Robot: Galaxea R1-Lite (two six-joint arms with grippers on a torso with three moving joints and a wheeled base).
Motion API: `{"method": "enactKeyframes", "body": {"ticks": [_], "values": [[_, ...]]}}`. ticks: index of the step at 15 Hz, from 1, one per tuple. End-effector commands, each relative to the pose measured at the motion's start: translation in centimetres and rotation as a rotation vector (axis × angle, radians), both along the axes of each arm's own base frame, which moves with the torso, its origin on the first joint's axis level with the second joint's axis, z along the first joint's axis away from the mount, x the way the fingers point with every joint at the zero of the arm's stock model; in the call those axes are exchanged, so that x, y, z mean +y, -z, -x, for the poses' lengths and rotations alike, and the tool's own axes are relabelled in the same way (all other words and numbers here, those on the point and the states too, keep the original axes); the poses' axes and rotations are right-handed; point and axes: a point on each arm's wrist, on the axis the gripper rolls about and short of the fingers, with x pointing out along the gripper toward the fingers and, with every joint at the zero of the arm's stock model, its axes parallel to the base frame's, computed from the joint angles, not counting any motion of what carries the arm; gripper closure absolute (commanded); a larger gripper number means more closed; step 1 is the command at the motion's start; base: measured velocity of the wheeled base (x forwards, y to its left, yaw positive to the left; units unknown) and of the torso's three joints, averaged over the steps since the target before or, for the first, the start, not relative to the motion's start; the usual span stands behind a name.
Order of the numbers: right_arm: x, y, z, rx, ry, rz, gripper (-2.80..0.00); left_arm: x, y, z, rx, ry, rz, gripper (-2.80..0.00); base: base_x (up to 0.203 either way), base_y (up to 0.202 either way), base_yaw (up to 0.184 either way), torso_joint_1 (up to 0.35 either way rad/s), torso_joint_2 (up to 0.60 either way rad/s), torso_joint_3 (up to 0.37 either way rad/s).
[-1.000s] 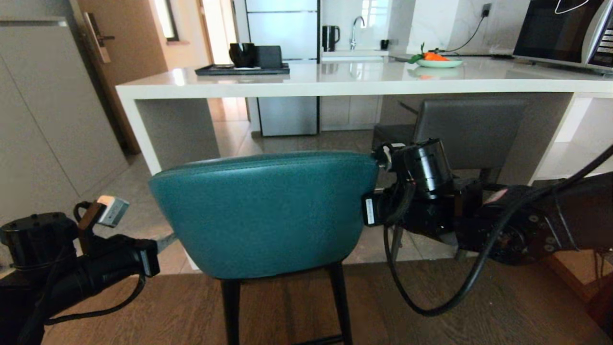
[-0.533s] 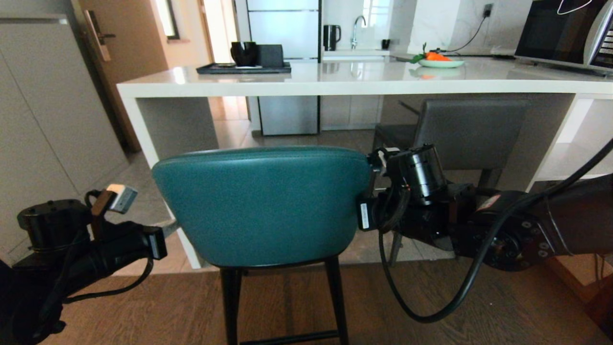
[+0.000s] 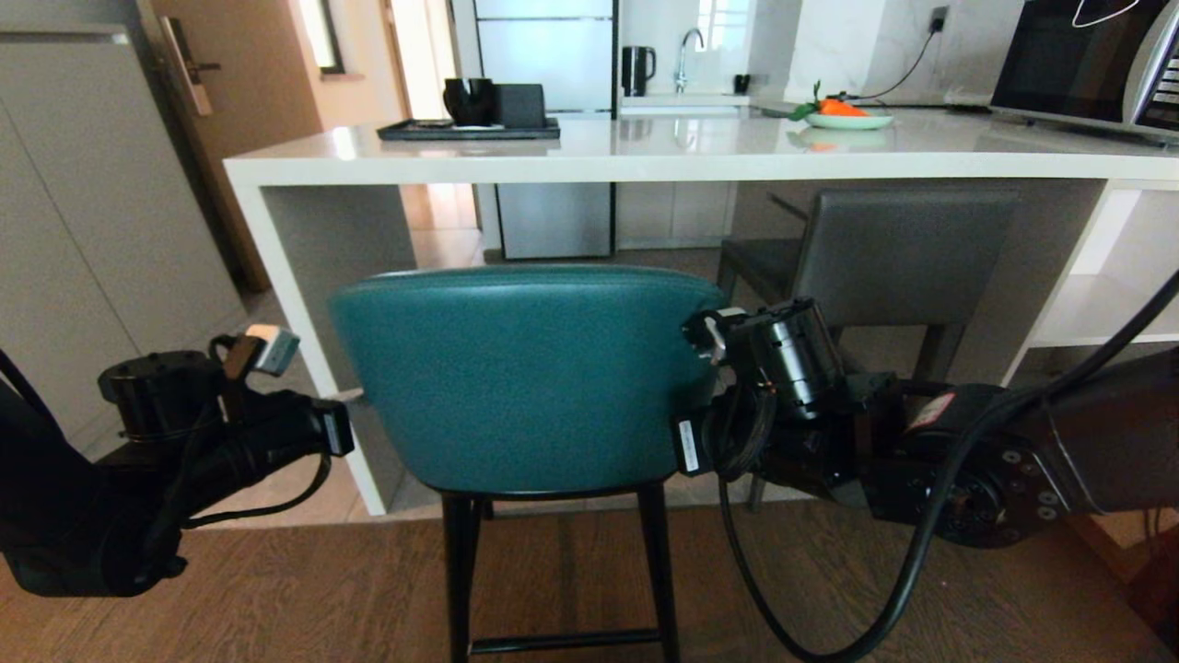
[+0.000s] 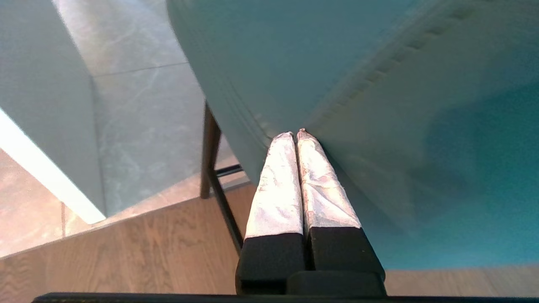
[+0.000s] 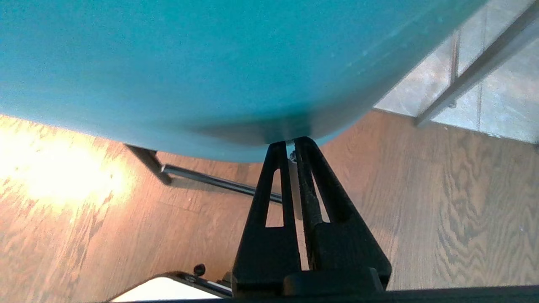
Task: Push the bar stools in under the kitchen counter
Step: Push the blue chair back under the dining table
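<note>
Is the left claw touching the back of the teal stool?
Touching. In the left wrist view, the shut tips of the left claw press straight against the padded back of the teal stool, with no gap visible between them.

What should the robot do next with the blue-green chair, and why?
Probably keep nudging the teal stool straight ahead. Both shut end effectors, the left end effector and the right end effector, press on its back, yet its seat stands short of the kitchen counter, while the grey stool already sits under it.
</note>
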Motion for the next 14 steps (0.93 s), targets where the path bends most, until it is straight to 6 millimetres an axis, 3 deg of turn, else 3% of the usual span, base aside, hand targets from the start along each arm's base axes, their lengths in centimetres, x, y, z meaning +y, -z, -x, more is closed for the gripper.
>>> {"method": "enactKeyframes", "body": {"ticks": [1,8,14], "values": [[0.0,-0.4,-0.6,-0.02,0.018,-0.014,0.0,0.1,0.5,-0.3,0.008,-0.01,-0.001,0.0,0.0,0.0,0.0,0.0,0.0,0.0],[0.6,-1.1,-4.8,-0.079,0.05,-0.025,0.0,0.6,-0.4,1.0,-0.006,-0.028,0.0,0.0,0.0,0.0,0.0,0.0,0.0,0.0],[-0.9,-1.4,-1.6,-0.051,0.036,-0.007,0.0,0.9,-0.4,1.5,-0.001,-0.039,0.002,0.0,0.0,0.0,0.0,0.0,0.0,0.0]]}}
